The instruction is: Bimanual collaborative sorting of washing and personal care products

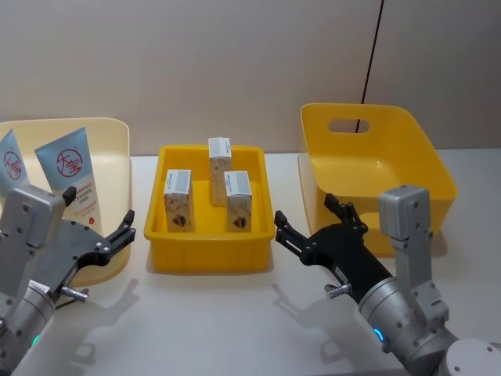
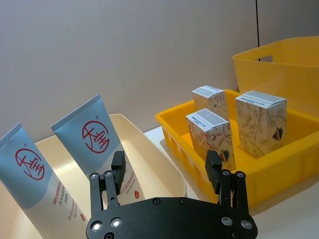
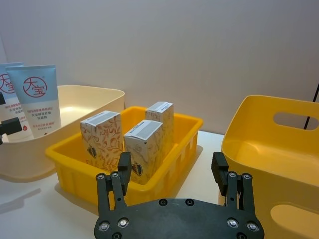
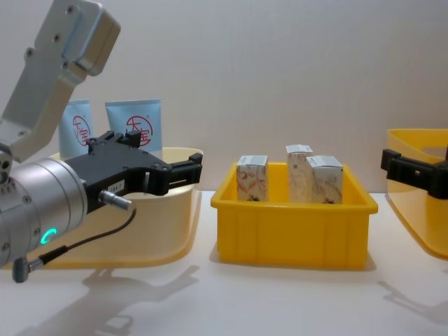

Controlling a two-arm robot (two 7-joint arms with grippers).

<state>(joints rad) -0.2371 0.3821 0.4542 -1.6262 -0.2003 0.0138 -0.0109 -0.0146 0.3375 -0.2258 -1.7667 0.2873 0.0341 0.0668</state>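
Three small marbled cartons (image 1: 178, 200) (image 1: 220, 168) (image 1: 238, 200) stand upright in the shallow yellow tray (image 1: 211, 254) at the middle. Two pale-blue tubes (image 1: 72, 168) (image 1: 9, 164) with red round logos lean in the cream bin (image 1: 109, 133) on the left. My left gripper (image 1: 100, 210) hovers open at the cream bin's front right corner, nothing between its fingers (image 2: 118, 167). My right gripper (image 1: 304, 213) is open and empty too, low over the table between the tray and the yellow bin (image 1: 376, 157). From the right wrist, the cartons (image 3: 142, 147) sit just beyond the open gripper (image 3: 172, 167).
The tall yellow bin (image 3: 259, 149) with a handle slot stands empty at the right. A thin dark cable hangs down the wall behind it. Bare white table lies in front of the tray (image 4: 290, 224) and beneath both arms.
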